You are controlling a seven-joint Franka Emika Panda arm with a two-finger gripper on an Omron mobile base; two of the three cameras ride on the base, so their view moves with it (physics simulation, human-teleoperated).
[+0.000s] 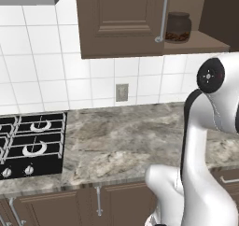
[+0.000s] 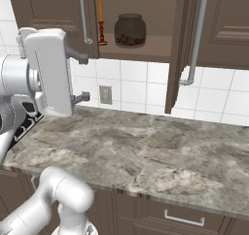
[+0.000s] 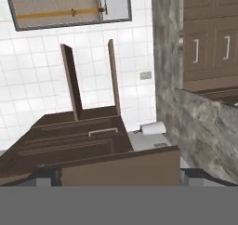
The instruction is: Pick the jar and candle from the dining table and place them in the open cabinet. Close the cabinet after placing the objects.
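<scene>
The jar (image 2: 130, 30) stands on the shelf inside the open cabinet (image 2: 146, 52), and the thin orange candle (image 2: 100, 19) stands just left of it. The left base view shows the jar (image 1: 178, 27) behind the cabinet's silver bar handle (image 1: 163, 15). My gripper (image 2: 82, 77) hangs open and empty below and left of the shelf, by the lower edge of the left door (image 2: 48, 10). One cabinet door (image 2: 177, 49) stands swung out, edge-on, right of the opening. In the hand view, dark brown cabinet panels (image 3: 93, 140) lie close ahead of my fingertips (image 3: 44, 175). The dining table is out of view.
A marble counter (image 2: 146, 151) runs below the cabinet, with a black gas hob (image 1: 30, 143) at its left. A wall socket (image 2: 105, 94) sits on the white tiles. Drawer fronts with silver handles (image 2: 182, 218) line the counter's front. A paper roll (image 3: 153, 128) lies ahead in the hand view.
</scene>
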